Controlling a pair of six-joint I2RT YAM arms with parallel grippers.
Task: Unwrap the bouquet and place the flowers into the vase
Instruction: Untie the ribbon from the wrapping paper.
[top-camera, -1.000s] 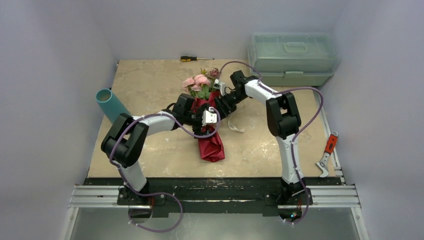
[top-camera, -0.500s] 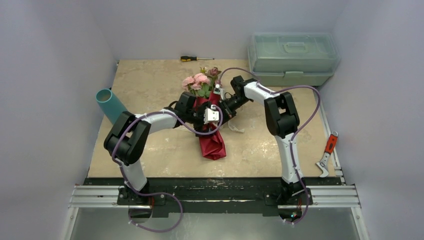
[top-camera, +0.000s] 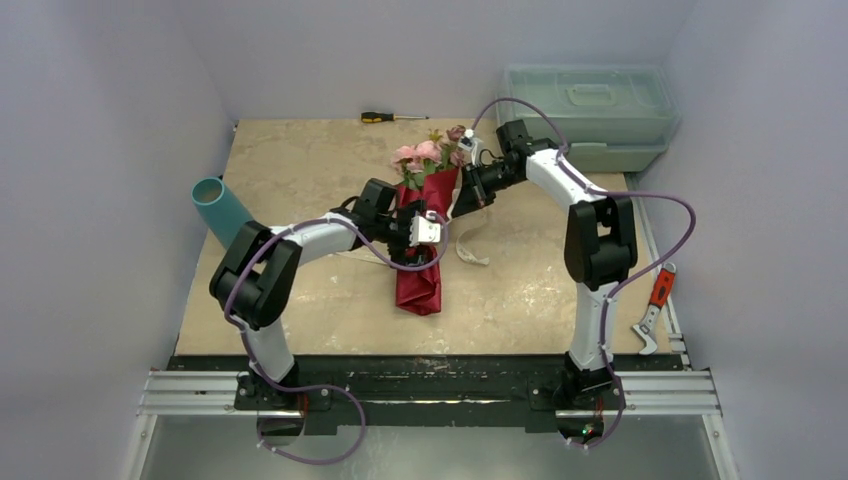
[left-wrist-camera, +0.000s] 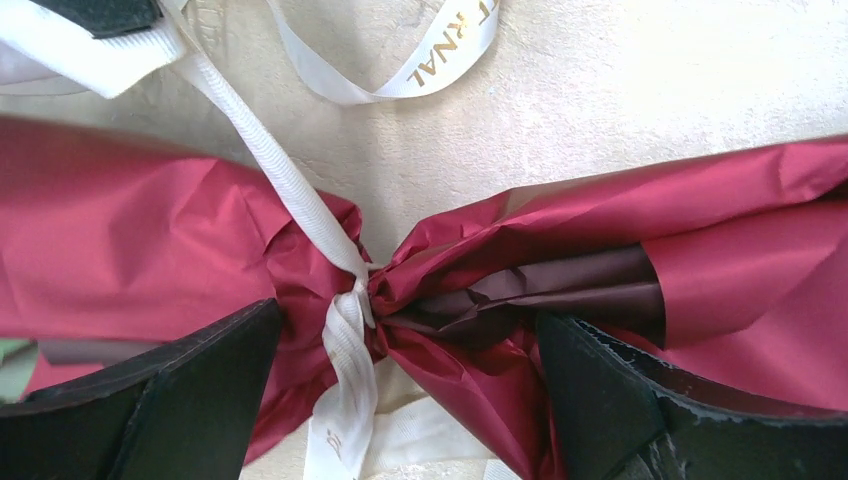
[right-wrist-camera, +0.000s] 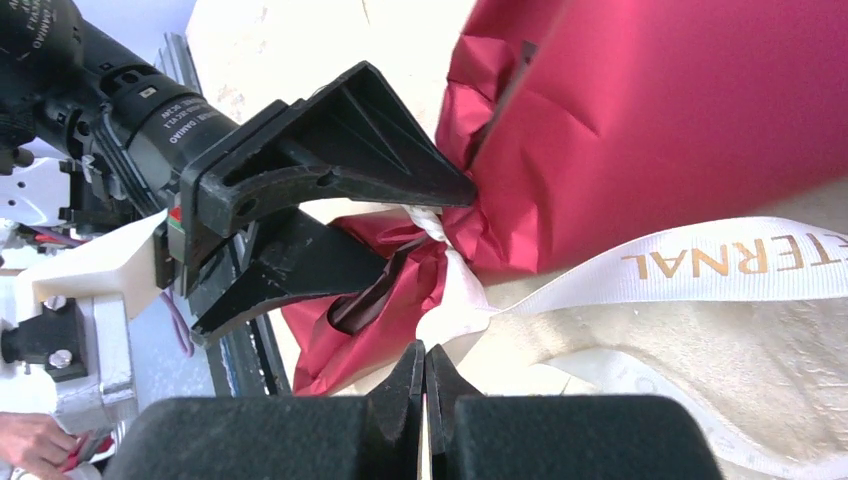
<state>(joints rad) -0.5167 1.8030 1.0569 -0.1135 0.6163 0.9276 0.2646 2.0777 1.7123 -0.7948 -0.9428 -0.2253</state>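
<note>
The bouquet (top-camera: 420, 285) lies mid-table, a maroon paper cone with the pink flowers (top-camera: 428, 158) at its far end. A cream ribbon (left-wrist-camera: 290, 185) is knotted round its pinched waist. My left gripper (left-wrist-camera: 405, 330) stands open, one finger on each side of that waist and knot. My right gripper (right-wrist-camera: 424, 352) is shut on a thin strip of the ribbon, which runs taut from its tips to the knot. In the top view the right gripper (top-camera: 462, 200) sits just right of the bouquet's upper part. The teal vase (top-camera: 220, 205) stands tilted at the table's left edge.
A pale green toolbox (top-camera: 585, 115) fills the back right corner. A screwdriver (top-camera: 393, 117) lies at the back edge. A red-handled tool (top-camera: 655, 300) rests on the right rail. Loose ribbon (top-camera: 470, 250) trails on the table right of the bouquet.
My right gripper has shut on the ribbon and pulled back and to the right. The bouquet's flower end has swung right with it. The left gripper stays open at the waist.
</note>
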